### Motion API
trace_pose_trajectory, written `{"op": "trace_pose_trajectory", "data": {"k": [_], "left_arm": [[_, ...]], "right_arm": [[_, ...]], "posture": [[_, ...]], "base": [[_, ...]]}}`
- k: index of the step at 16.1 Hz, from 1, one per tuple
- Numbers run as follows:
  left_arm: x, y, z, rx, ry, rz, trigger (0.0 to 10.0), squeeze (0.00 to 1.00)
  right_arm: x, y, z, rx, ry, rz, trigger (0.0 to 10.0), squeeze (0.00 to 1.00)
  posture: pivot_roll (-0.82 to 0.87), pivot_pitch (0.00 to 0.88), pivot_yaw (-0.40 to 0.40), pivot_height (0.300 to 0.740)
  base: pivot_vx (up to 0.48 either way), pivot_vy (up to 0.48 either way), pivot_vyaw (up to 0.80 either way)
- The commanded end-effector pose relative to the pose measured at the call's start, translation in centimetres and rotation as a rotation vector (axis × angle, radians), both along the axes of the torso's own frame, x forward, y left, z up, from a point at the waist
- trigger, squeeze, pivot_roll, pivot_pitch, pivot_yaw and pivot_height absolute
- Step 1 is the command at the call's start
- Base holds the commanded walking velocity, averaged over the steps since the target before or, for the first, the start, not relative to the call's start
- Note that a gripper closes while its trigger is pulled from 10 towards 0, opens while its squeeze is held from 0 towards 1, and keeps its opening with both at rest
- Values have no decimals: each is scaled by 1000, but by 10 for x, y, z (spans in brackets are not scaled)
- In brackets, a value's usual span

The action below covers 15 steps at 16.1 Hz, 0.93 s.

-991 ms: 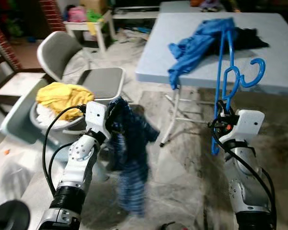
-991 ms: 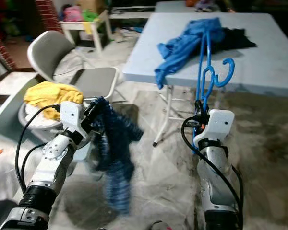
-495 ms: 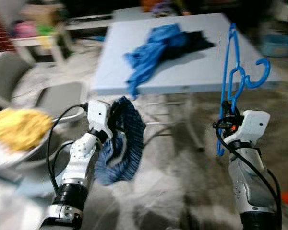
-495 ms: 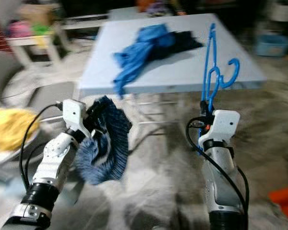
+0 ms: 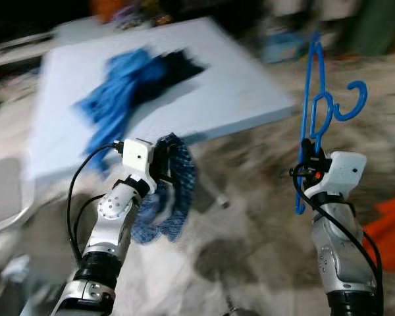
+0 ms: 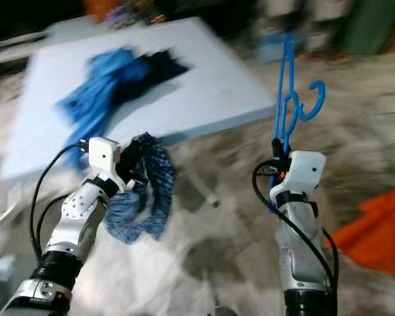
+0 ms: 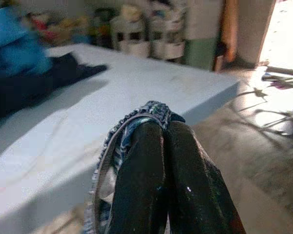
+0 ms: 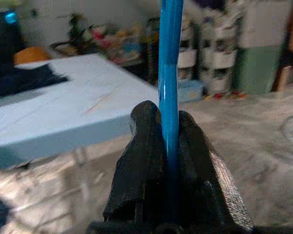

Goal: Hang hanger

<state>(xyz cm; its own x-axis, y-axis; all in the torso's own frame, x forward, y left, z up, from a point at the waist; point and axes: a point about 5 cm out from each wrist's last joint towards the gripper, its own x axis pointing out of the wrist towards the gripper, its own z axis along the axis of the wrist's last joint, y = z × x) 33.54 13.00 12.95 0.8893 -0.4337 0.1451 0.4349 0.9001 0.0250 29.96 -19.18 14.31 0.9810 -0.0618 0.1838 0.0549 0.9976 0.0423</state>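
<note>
Both sets of jaws are clamped tight! Right gripper (image 8: 168,146) has its two black fingers (image 8: 146,161) pinched on the blue hanger (image 5: 314,112), which stands upright out of the grip, its hook (image 5: 352,102) curling away above and to the outer side of that gripper. Left gripper (image 7: 163,165) is closed just as hard on a dark blue checked garment (image 5: 174,197); the cloth loops over the fingertips and droops beneath them in a bunch, hanging free above the mottled floor (image 5: 250,237). Past both grippers sits the pale blue table (image 5: 230,85), its near corner lying between the two arms. Farther back on the tabletop, beyond the left gripper, lies a bright blue garment (image 5: 115,85) heaped against a black cloth (image 5: 178,66). Out to the right gripper's outer side, low on the floor, there's something orange (image 6: 375,230), too blurred to name. The background is blurred.
</note>
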Motion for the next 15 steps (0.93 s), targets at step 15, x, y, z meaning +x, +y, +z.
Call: {"op": "trace_pose_trajectory", "data": {"k": [15], "left_arm": [[2, 2, -12, 47, 136, 36, 10000, 0]], "right_arm": [[3, 6, 0, -5, 8, 27, 10000, 0]], "posture": [[-242, 123, 53, 740]], "base": [[0, 92, -444]]}}
